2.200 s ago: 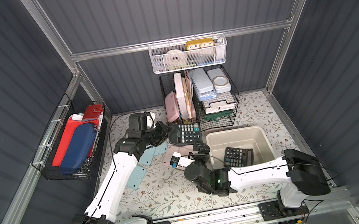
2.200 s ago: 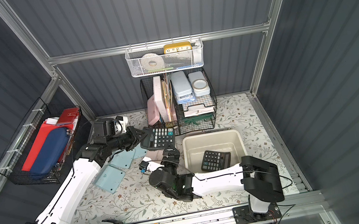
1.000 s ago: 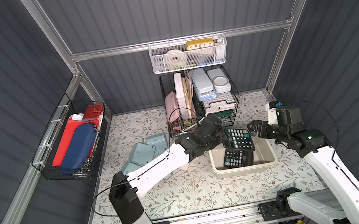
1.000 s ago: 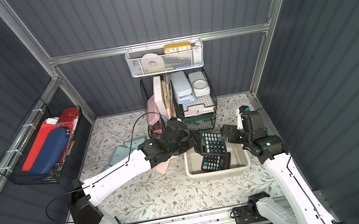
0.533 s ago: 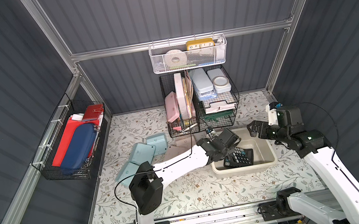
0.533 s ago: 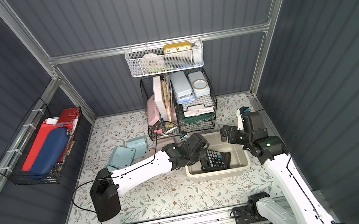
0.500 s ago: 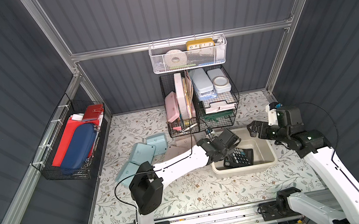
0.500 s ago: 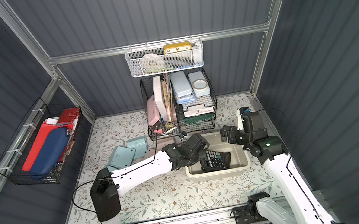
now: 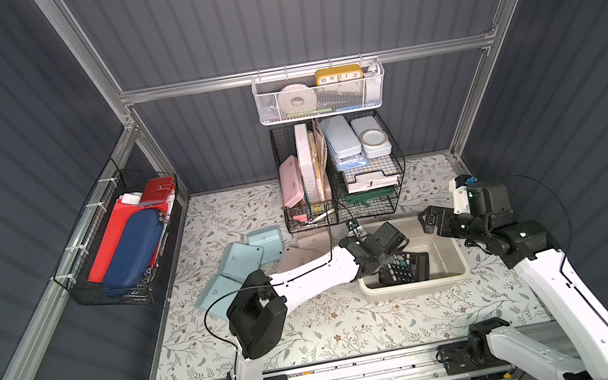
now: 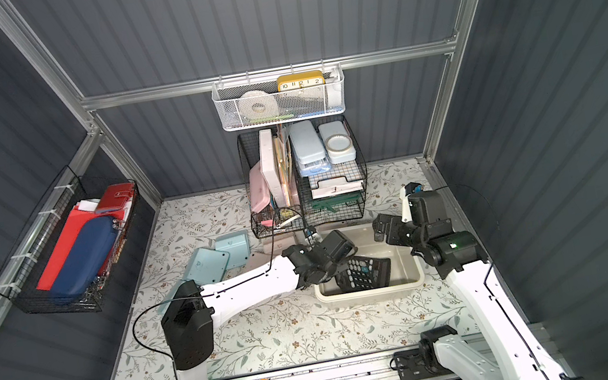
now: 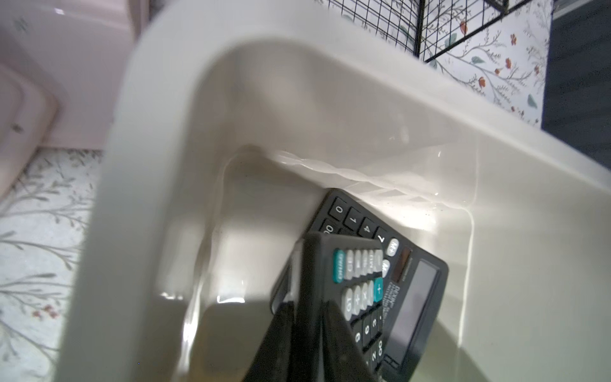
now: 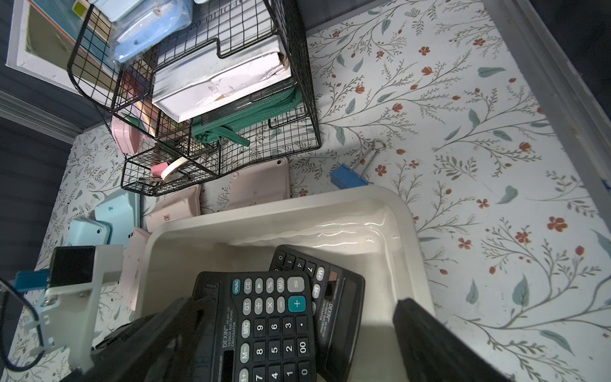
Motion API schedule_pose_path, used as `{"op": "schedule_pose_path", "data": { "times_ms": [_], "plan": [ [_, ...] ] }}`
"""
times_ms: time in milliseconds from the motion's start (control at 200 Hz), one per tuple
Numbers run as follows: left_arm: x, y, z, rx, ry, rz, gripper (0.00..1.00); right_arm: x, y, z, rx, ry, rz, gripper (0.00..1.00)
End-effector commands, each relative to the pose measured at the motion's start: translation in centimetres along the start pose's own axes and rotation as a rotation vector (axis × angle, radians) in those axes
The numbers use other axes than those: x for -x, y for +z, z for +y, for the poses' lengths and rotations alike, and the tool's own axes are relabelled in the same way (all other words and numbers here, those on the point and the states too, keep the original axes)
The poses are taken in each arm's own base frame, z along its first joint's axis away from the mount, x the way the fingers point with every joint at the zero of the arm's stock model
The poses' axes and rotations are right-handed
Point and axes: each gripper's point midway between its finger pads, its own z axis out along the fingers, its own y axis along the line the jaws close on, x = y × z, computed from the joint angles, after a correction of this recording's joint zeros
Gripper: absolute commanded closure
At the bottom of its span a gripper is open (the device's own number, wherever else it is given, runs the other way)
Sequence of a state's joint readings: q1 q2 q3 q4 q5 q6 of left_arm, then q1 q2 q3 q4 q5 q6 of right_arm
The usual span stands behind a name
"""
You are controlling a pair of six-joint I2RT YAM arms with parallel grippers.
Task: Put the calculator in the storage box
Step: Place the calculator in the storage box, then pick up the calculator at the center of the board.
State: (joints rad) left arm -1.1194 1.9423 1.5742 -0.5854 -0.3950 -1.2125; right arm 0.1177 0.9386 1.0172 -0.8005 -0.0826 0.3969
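1. A floral mat (image 9: 317,333) covers the table. The white left arm (image 9: 308,277) stretches across it from the front rail to the storage box.
2. A black wire-grid rack (image 9: 343,185), packed with cases and papers, stands at the back wall, just behind the box.
3. The storage box (image 9: 413,288), a cream tub, sits right of centre on the mat in both top views (image 10: 368,295). The left arm's wrist covers part of its left rim.
4. Pale blue calculators (image 9: 246,256) lie face down on the mat to the left of the box. Pink calculators (image 12: 258,185), also face down, lie in the strip between the rack and the box's far rim.
5. The calculator (image 12: 271,324) is inside the box, keys up. It rests partly on a second calculator (image 12: 334,291), which lies on the box floor beneath it.
6. The left gripper (image 11: 307,317) reaches down into the box. Its fingers (image 11: 279,347) stand close on either side of the calculator's edge. I cannot tell whether they press on it.
7. The right gripper (image 9: 429,220) hangs over the box's far right corner, jaws spread wide, holding nothing.
8. A blue binder clip (image 12: 350,180) lies on the mat just beyond the far rim.
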Motion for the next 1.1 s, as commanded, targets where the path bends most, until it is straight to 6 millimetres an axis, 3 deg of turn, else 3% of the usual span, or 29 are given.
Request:
{"op": "schedule_pose_path", "data": {
  "times_ms": [0, 255, 380, 525, 575, 685, 865, 900, 1096],
  "plan": [
    [0.8, -1.4, 0.4, 0.014, 0.036, -0.03, 0.64, 0.1, 0.1, 0.0, 0.006, 0.006, -0.003, 0.01],
    [2.1, -3.3, -1.1, -0.017, 0.048, -0.047, 0.48, -0.1, 0.1, 0.2, 0.014, 0.009, 0.009, 0.01],
    [3.3, -5.3, -2.2, -0.055, 0.076, -0.073, 0.28, -0.2, 0.0, 0.3, 0.023, 0.011, 0.014, 0.01],
    [5.4, -8.0, -2.1, -0.066, 0.094, -0.137, 0.02, -0.4, -0.1, 0.7, 0.043, 0.019, 0.027, 0.01],
    [6.2, -8.9, -1.7, -0.074, 0.091, -0.154, 0.01, -0.5, -0.2, 0.9, 0.055, 0.024, 0.029, 0.01],
    [8.2, -10.1, 0.2, -0.082, 0.072, -0.18, 0.01, -0.6, -0.3, 1.4, 0.085, 0.04, 0.035, 0.01],
    [11.6, -11.6, 5.0, -0.111, 0.007, -0.213, 0.01, -0.8, -0.8, 3.7, 0.218, 0.053, 0.052, 0.01],
    [11.6, -11.1, 6.9, -0.084, 0.0, -0.212, 0.01, -0.9, -0.8, 4.2, 0.245, 0.053, 0.06, 0.01],
    [15.0, -11.6, 13.4, -0.029, -0.062, -0.261, 0.01, -1.4, -0.8, 6.5, 0.371, 0.058, 0.099, 0.01]
  ]
}}
